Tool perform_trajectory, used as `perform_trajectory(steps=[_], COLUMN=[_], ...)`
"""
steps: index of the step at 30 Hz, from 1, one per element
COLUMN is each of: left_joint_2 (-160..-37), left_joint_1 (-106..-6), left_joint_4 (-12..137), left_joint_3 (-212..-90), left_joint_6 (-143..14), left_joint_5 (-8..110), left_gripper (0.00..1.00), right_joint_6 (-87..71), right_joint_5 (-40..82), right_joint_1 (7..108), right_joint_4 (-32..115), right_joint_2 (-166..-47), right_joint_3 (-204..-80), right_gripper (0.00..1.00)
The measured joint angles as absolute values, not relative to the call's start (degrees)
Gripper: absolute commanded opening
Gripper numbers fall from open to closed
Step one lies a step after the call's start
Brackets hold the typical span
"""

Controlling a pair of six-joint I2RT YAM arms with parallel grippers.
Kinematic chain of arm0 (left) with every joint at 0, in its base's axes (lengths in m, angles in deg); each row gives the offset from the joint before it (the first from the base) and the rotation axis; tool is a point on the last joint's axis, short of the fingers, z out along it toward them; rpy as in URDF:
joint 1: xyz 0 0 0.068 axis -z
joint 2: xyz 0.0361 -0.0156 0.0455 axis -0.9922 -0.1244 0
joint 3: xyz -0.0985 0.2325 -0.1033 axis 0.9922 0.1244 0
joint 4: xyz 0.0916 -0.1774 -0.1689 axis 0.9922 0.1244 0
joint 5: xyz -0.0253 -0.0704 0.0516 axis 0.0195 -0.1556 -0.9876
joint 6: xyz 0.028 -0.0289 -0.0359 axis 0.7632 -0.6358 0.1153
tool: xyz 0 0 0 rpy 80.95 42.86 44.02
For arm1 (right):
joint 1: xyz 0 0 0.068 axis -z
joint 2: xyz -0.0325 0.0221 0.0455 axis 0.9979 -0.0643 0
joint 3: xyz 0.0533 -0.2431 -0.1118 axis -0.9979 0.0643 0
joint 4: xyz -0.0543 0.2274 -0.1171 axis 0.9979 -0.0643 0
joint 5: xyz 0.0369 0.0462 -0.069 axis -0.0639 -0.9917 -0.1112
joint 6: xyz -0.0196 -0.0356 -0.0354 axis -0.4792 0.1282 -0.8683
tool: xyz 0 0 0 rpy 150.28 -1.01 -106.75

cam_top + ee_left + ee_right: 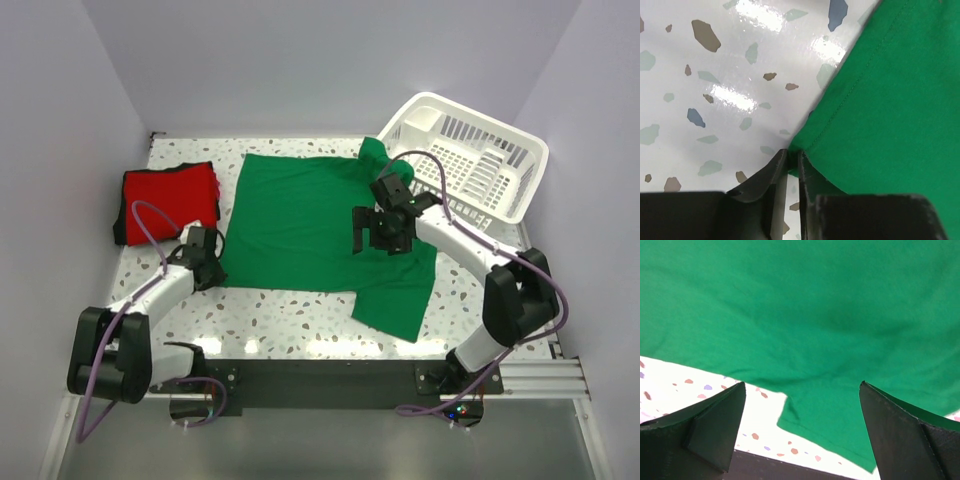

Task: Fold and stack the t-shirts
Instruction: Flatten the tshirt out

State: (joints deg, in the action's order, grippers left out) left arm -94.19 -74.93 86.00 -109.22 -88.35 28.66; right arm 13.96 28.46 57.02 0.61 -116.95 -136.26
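The green t-shirt (310, 225) lies spread flat in the middle of the table, one sleeve hanging toward the near right. The red t-shirt (168, 198) sits folded at the far left. My left gripper (212, 262) is at the green shirt's near-left corner; in the left wrist view the left gripper (790, 159) is shut on the green t-shirt (890, 100) at its hem corner. My right gripper (375, 232) hovers over the shirt's right half; in the right wrist view the right gripper (802, 390) is open wide and empty above the green t-shirt (805, 310).
A white slatted basket (470, 155) stands at the back right, with a bunched green sleeve touching its near-left corner. The speckled table (290, 315) shows along the near edge, and grey walls close in on three sides.
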Motion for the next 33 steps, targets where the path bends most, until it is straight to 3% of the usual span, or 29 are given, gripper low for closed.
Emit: perform_trajectory(steps=[6,18,23,33], left_joint_2=[-95.29,-96.51,-96.4,-96.36], left_joint_1=[-76.03,-78.36,-78.41,-78.6], left_joint_4=[83.71,83.69,83.86,83.95], left_joint_3=[-109.42,-110.58,-110.58,-110.6], left_joint_6=[-87.65,-85.75,-84.7,-83.36], left_joint_5=[29.51,32.66,33.34,34.25], left_gripper=[0.0,0.0,0.0,0.0], right_joint_6=[15.27,23.55,26.15,29.08], right_joint_5=[32.13,34.1,33.23,30.73], right_joint_1=[57.02,56.58,56.29,55.94], right_joint_4=[-7.13,-20.68,-20.26,-14.99], right_joint_2=[-113.11,-100.85,-98.66,-96.19], right_joint_3=[-133.59,-114.71,-109.39,-102.62], right_gripper=[0.96,0.78,0.61,0.49])
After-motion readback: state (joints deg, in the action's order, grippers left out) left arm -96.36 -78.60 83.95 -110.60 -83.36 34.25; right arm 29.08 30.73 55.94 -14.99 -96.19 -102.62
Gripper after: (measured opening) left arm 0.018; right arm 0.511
